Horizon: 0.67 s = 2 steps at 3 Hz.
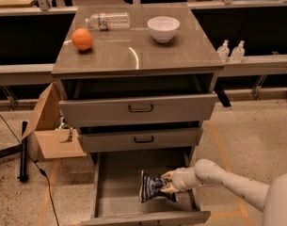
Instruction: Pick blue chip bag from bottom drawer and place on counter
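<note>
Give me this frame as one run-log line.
phase: lift | gripper: in bottom drawer, shut on blue chip bag | counter: bag not yet placed

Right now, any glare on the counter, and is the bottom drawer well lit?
Camera view: a bright curved glare streak on the counter, near its front edge; the bottom drawer is dimmer, shaded under the upper drawers, yet the blue chip bag and the gripper at its right edge are visible.
</note>
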Tool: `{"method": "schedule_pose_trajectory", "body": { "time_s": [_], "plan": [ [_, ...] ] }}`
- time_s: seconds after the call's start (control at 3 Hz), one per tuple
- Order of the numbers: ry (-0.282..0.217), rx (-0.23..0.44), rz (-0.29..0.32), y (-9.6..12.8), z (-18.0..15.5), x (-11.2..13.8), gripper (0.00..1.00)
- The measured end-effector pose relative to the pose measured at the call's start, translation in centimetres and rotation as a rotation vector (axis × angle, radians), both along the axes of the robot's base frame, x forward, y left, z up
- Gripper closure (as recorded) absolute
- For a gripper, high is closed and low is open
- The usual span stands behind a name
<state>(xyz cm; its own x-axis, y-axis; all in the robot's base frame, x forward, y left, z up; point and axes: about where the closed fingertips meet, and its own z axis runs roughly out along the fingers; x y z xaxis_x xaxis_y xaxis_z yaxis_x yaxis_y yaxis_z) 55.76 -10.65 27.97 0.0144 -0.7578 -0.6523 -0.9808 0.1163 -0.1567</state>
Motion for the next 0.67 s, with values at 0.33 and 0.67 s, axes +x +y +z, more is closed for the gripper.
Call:
{"method": "schedule_pose_trajectory", "body": {
  "time_s": [0.33,0.67],
  "plan": [
    [-0.008,0.027,0.021,0.3,3.3,-1.0,1.00],
    [-0.057,0.091,0.045,-0.1,10.6,-1.9,1.00]
  ]
}}
